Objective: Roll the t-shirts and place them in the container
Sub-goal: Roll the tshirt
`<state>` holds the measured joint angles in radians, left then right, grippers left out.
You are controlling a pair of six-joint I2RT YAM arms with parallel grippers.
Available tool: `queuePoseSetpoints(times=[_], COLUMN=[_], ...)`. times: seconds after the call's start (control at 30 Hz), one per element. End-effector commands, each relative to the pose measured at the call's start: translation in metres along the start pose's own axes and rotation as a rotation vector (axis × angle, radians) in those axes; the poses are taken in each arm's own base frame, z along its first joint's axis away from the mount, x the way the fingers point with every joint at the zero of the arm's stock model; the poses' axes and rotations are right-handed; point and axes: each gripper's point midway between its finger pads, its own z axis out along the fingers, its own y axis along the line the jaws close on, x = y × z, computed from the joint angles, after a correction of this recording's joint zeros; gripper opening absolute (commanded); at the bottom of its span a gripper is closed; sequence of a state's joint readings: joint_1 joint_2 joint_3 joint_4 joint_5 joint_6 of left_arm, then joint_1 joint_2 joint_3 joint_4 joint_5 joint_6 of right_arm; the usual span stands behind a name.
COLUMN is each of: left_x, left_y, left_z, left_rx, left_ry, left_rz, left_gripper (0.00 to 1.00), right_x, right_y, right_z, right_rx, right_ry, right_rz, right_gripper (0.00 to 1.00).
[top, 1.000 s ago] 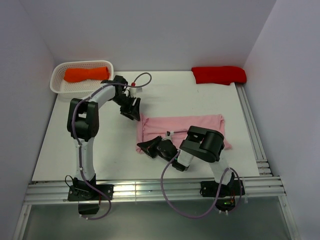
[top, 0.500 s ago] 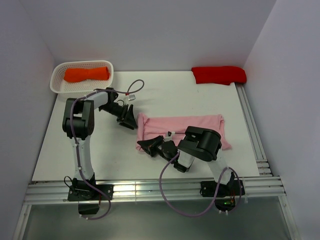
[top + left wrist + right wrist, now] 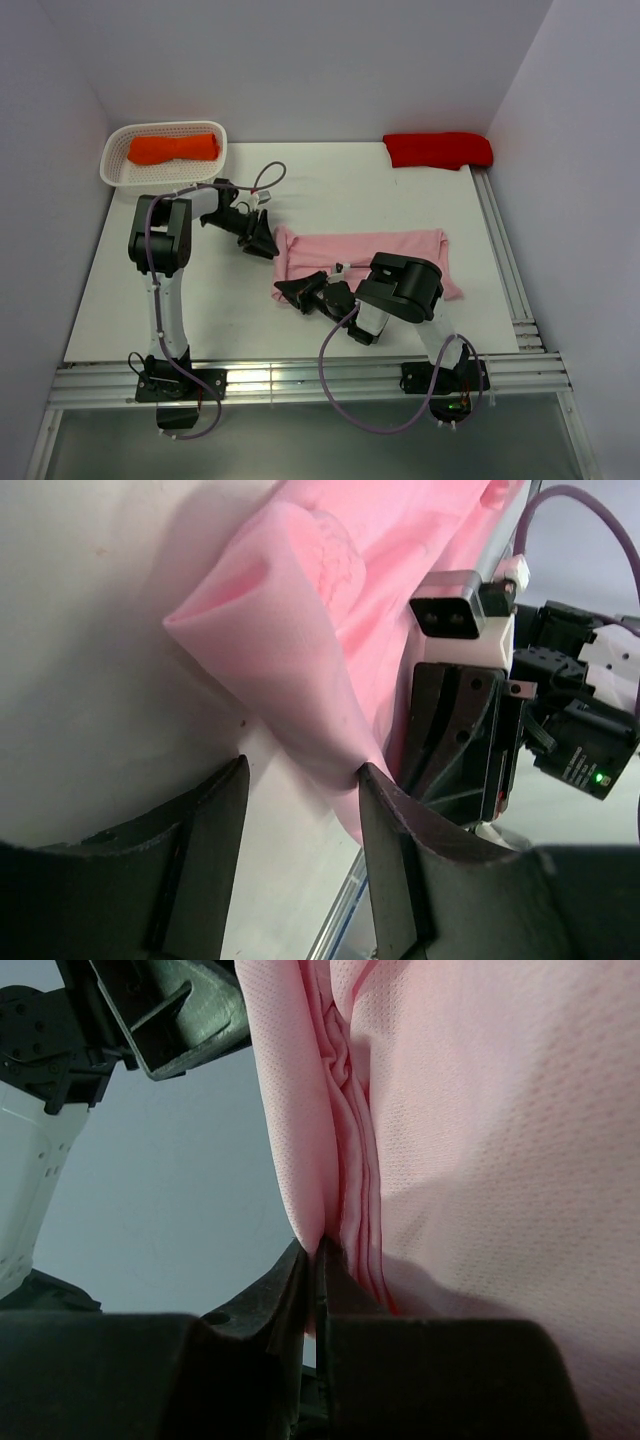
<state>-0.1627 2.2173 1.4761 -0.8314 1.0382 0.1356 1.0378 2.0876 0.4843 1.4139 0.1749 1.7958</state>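
While the left gripper [image 3: 262,238] stands with its jaws apart at the 10 o'clock corner of the pink t-shirt [image 3: 380,250], the main risk, as I judge it, is a missed or shallow pinch. In the left wrist view the raised fold of cloth only brushes the inside of one finger [image 3: 385,820], and mostly bare table [image 3: 90,680] lies between the two, so closing there could catch a single layer or nothing. The right gripper [image 3: 290,293] is clamped on the shirt's 8 o'clock corner, its tips pressed together over a bunched hem. If only that side lifts or turns, the roll would likely start skewed. The two grippers also sit near each other and could knock together.

The pink t-shirt lies near the table's centre, folded into a long band running from 9 to 3 o'clock, puckered and lifted at its 9 o'clock end and flat elsewhere. An orange bundle [image 3: 172,148] rests in a white basket [image 3: 112,172] at 10 o'clock, and a red bundle [image 3: 438,150] lies at 1 o'clock.
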Motion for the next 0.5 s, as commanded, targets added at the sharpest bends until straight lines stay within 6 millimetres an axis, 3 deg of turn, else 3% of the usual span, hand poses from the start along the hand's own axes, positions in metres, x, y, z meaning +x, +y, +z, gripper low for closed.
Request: queuePoseSetpoints(times=[0.0,0.2,0.47], left_x=[-0.018,-0.026,-0.030], left_y=[-0.003,-0.005,-0.003], left_z=[0.002,0.009,0.013], left_rx=[-0.036,-0.105,-0.238], left_ry=[-0.040,-0.038,-0.021], left_rz=[0.031,0.037,0.051], left_gripper=[0.52,0.44,0.13], right_x=[-0.005,-0.005,-0.004], right_y=[-0.037,-0.042,-0.055], right_z=[-0.003,-0.004,-0.008], right_rx=[0.129,0.153,0.230], right_ry=[-0.004,-0.004,0.012], right_rz=[0.074,0.061,0.015], right_gripper=[0.00,0.00,0.00])
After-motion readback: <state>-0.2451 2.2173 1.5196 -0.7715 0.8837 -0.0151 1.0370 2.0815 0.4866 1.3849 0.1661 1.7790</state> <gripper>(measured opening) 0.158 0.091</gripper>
